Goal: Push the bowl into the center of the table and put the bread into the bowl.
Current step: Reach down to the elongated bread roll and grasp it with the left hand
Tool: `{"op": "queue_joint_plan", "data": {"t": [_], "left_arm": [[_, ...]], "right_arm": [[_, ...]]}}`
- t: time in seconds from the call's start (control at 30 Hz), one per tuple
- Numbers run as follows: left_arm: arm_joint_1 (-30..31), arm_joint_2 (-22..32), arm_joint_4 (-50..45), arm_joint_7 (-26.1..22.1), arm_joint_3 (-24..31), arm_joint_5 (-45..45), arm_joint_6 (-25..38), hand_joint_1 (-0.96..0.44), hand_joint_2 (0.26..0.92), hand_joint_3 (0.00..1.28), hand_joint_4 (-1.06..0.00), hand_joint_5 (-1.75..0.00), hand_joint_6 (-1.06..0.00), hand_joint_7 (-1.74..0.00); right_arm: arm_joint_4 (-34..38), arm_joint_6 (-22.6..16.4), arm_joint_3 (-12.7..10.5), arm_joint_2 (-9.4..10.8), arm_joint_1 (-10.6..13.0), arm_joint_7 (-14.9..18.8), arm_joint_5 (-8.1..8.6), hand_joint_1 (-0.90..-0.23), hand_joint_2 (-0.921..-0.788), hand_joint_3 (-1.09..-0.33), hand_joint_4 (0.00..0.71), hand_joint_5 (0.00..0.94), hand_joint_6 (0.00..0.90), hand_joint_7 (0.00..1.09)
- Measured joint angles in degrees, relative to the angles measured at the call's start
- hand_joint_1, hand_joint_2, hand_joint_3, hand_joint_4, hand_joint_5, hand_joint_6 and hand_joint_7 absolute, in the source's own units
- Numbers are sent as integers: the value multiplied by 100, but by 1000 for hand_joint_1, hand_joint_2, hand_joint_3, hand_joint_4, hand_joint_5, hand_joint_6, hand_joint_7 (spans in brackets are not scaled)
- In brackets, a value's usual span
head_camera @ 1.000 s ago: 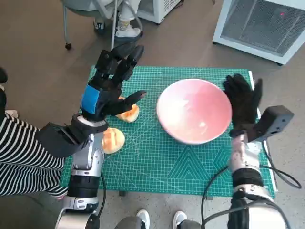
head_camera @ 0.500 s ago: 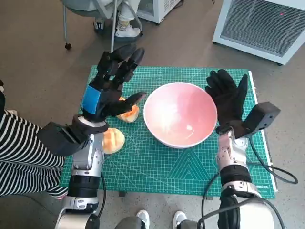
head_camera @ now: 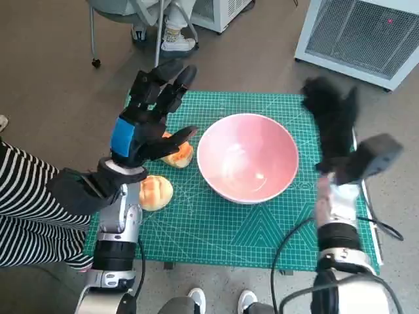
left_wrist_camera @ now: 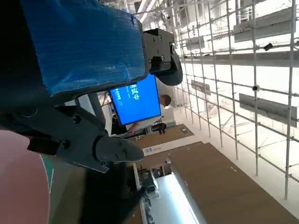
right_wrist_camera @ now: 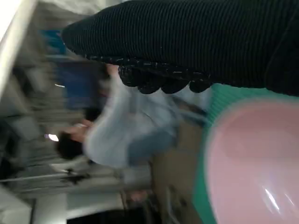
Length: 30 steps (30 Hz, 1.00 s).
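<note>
The pink bowl [head_camera: 247,157] stands empty near the middle of the green cutting mat [head_camera: 262,229]. Its rim also shows in the right wrist view as a pink bowl [right_wrist_camera: 252,172]. Two bread rolls lie at the mat's left: one bread roll [head_camera: 178,156] partly under my left hand, the other bread roll [head_camera: 156,192] nearer the front edge. My left hand [head_camera: 149,118] hovers above the first roll with fingers spread, holding nothing. My right hand [head_camera: 331,121] is raised to the right of the bowl, blurred, fingers extended, apart from the rim.
A person in a striped sleeve [head_camera: 26,216] sits at the left. A chair and feet [head_camera: 173,36] are beyond the mat's far edge, a white appliance [head_camera: 363,36] at the far right. A cable [head_camera: 386,229] runs by the mat's right edge.
The right hand pushed the bowl leftward toward the mat's middle, then drew back to the right and lifted off it. The left hand has stayed over the roll.
</note>
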Motion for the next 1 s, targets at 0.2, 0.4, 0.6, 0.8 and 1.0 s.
{"op": "queue_joint_plan", "data": {"t": [0.2, 0.4, 0.6, 0.8, 1.0], "left_arm": [[-4, -7, 0, 46, -27, 28, -9, -192, 921, 214, -285, -8, -73, -676], [-40, -8, -2, 92, -85, 56, 8, -197, 921, 223, -282, -5, -31, -751], [-142, 13, -58, 81, -148, 96, 98, -191, 921, 224, -273, -2, -2, -806], [-275, 151, -170, -27, -164, 93, 249, -171, 919, 224, -249, 0, 1, -807], [-402, 345, -119, -170, -128, 88, 295, -175, 916, 218, -234, -1, 1, -764]], "right_arm": [[-1359, -74, 177, 24, 464, 39, 26, -661, -921, -801, 169, 13, 144, 249], [-2801, 69, 424, 140, 1004, 270, 276, -698, -921, -750, 171, 10, 149, 263], [-3694, 301, 655, 198, 1340, 507, 510, -709, -921, -725, 172, 8, 161, 278], [-4150, 448, 807, 204, 1481, 618, 557, -712, -921, -720, 173, 7, 163, 286], [-4394, 557, 871, 198, 1579, 619, 550, -715, -921, -714, 180, 9, 161, 293]]}}
